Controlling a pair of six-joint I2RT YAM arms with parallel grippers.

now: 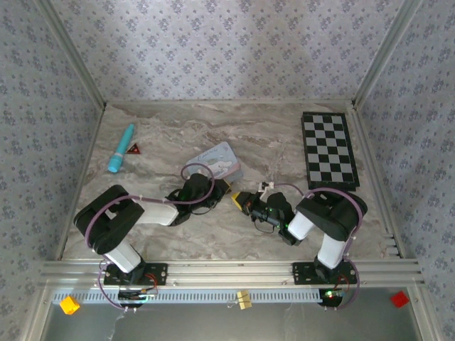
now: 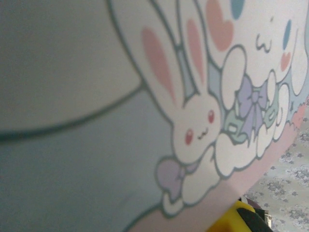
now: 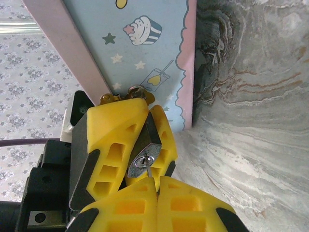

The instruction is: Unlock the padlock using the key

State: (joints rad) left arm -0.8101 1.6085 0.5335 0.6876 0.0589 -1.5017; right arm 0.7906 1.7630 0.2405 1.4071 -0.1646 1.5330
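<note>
The padlock (image 3: 145, 157), a small dark box with a silvery keyhole face, is clamped between the yellow fingers (image 3: 113, 140) of my left gripper (image 3: 147, 121). My right gripper (image 3: 157, 186) is shut on the key (image 3: 149, 170). Only its thin blade shows, with the tip in the keyhole. In the top view the left gripper (image 1: 226, 187) and the right gripper (image 1: 240, 201) meet nose to nose at the table's middle, just in front of the pale blue cartoon tin (image 1: 220, 160). The padlock's shackle is mostly hidden behind the left fingers.
The cartoon tin (image 2: 193, 96) stands very close to the left wrist camera, and its side (image 3: 145, 53) rises behind the padlock. A chessboard (image 1: 328, 150) lies at the back right. A teal tube (image 1: 121, 148) and a small red-and-black triangle (image 1: 134, 148) lie at the back left.
</note>
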